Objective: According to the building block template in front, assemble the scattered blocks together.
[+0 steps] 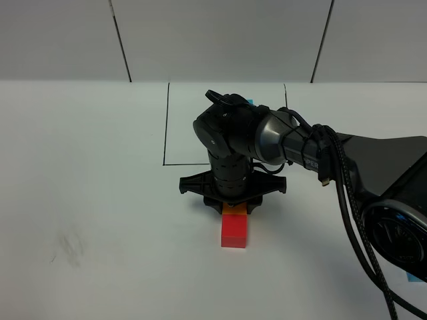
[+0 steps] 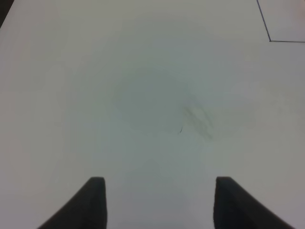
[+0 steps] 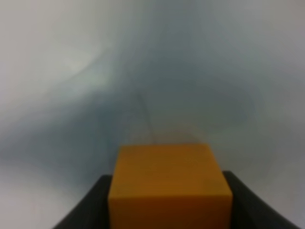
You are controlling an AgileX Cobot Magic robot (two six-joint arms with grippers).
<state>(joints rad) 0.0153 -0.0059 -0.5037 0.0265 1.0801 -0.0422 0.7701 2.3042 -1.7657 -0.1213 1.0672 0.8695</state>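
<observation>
Two blocks touch in the high view: the orange block [image 1: 233, 209] sits at twelve o'clock of the red block [image 1: 235, 231], under our right gripper [image 1: 233, 202]; the light blue block remains, we judge. Left wrist: our left gripper [image 2: 159, 205] hangs spread above the table [image 2: 143, 95]. Right wrist: fingers [image 3: 93, 207] pinch the orange block. We see no containers.

The white table [image 1: 80, 173] fills most of the picture. A thin black frame [image 1: 165, 127] is drawn on it at upper centre. Of the template [image 1: 251, 102] inside it, only a light blue sliver shows. Just below centre lies a red cube [image 1: 234, 231], with an orange cube [image 1: 233, 209] touching its far side. A faint grey smudge [image 1: 70, 248] marks the lower left.
</observation>
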